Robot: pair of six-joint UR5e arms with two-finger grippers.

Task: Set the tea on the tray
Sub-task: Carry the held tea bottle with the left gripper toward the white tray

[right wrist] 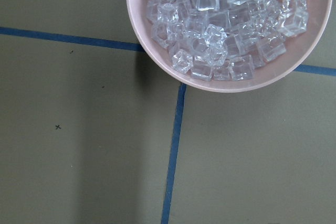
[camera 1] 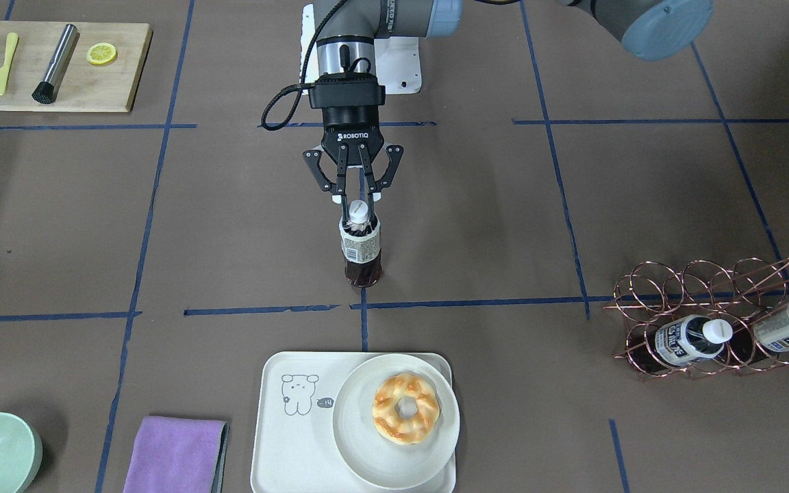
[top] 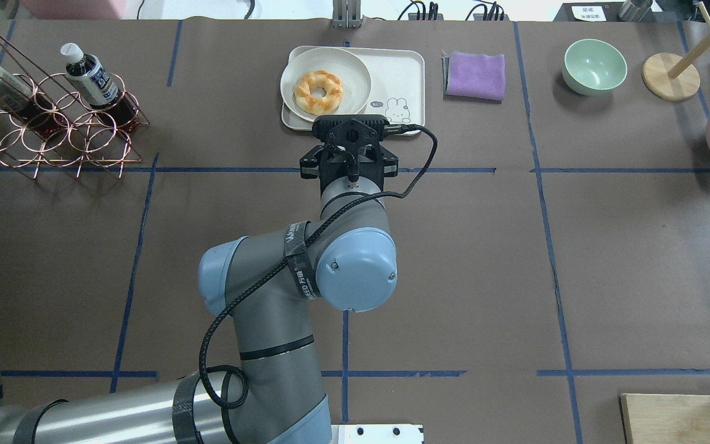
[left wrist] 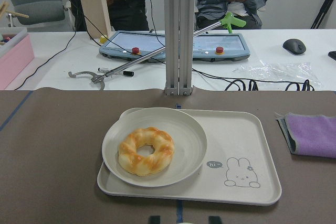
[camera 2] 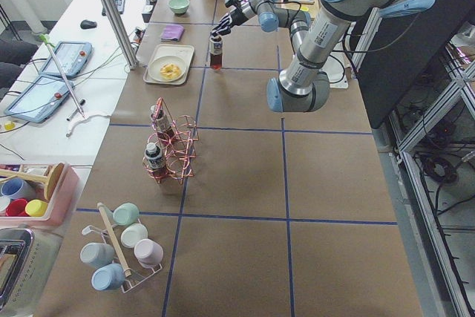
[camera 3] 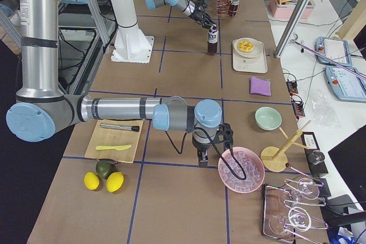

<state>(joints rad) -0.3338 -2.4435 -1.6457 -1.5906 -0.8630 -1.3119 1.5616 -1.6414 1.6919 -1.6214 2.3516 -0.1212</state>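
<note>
The left gripper [camera 1: 359,204] is opening around the top of the tea [camera 1: 361,248], which is upright on the robot's side of the tray [camera 1: 290,448], apart from it. In a lift, so high a pinch could let the bottle swing or slip. With the plate [camera 1: 360,465] and doughnut [camera 1: 405,408] filling half the tray, a set-down against plate or rim could topple it.

tea [camera 1: 360,248] dark brown | tray [camera 1: 283,448] cream, grey drawing | cloth [camera 1: 175,455] purple
</note>
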